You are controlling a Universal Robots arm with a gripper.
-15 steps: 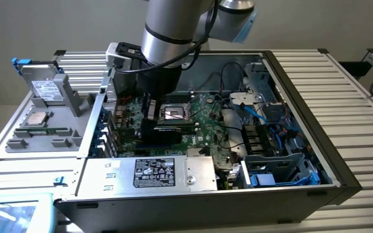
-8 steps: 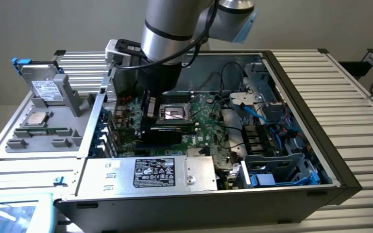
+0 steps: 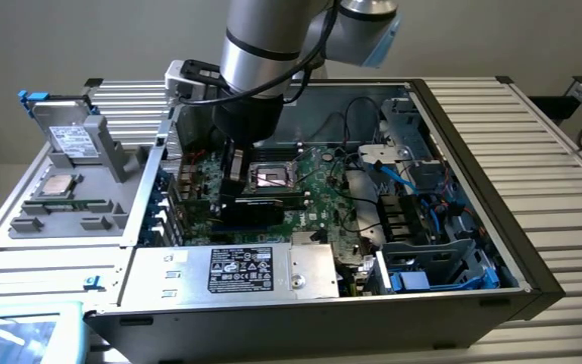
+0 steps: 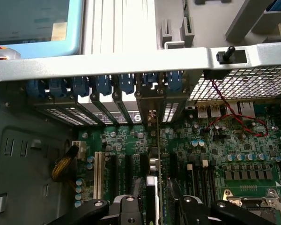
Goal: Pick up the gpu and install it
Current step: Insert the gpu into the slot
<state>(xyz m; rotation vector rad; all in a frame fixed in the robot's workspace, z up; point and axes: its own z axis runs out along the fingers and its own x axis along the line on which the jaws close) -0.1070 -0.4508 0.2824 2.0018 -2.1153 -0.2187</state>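
The gpu (image 3: 263,204) is a flat black card standing on edge on the green motherboard (image 3: 321,182) inside the open computer case. My gripper (image 3: 231,189) reaches straight down onto the card's end at the exterior view's left. In the wrist view the gpu (image 4: 152,187) shows edge-on, running from between my two black fingers (image 4: 129,211) toward the rear slot brackets (image 4: 152,105). The fingers stand part open on either side of it, so the gripper (image 4: 154,208) is not shut on the gpu. The card's lower edge and the slot under it are hidden.
A silver power supply with a black label (image 3: 240,271) fills the case's near side. The CPU socket (image 3: 270,178) lies just beside the gripper. Cables (image 3: 367,189) and blue drive bays (image 3: 442,265) crowd the exterior view's right. Blue slot latches (image 4: 103,84) and a red wire (image 4: 234,119) line the rear wall.
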